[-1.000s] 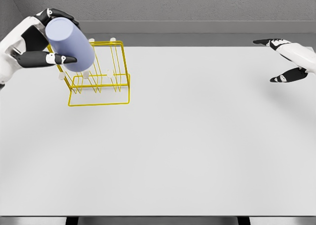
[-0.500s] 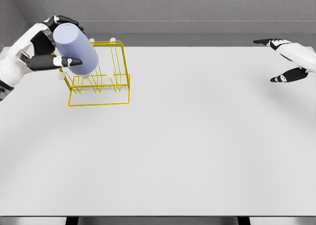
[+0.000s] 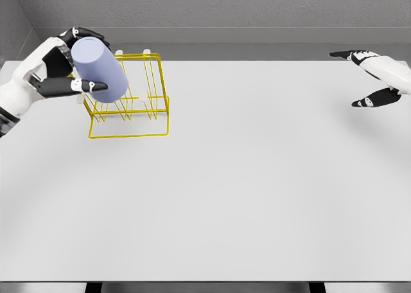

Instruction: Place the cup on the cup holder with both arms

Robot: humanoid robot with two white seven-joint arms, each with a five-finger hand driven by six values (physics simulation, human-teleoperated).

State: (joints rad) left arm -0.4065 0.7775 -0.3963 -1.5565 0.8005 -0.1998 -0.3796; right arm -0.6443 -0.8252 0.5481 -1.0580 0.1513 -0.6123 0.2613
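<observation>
Smooth lavender cylinder cup (image 3: 99, 69) in clamped left hand (image 3: 59, 71) over yellow wire holder (image 3: 131, 106); right hand (image 3: 376, 81) splayed.

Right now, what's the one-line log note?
left hand: holding lavender cup | cup: tilted over yellow wire cup holder | right hand: open, idle

A wide white table (image 3: 244, 196) fills almost all of the view, its surface plain and evenly lit with soft light and no hard shadows. Behind its far edge stands a grey wall (image 3: 244, 7) with a rough texture, and a darker grey strip (image 3: 257, 51) runs along its foot.
</observation>
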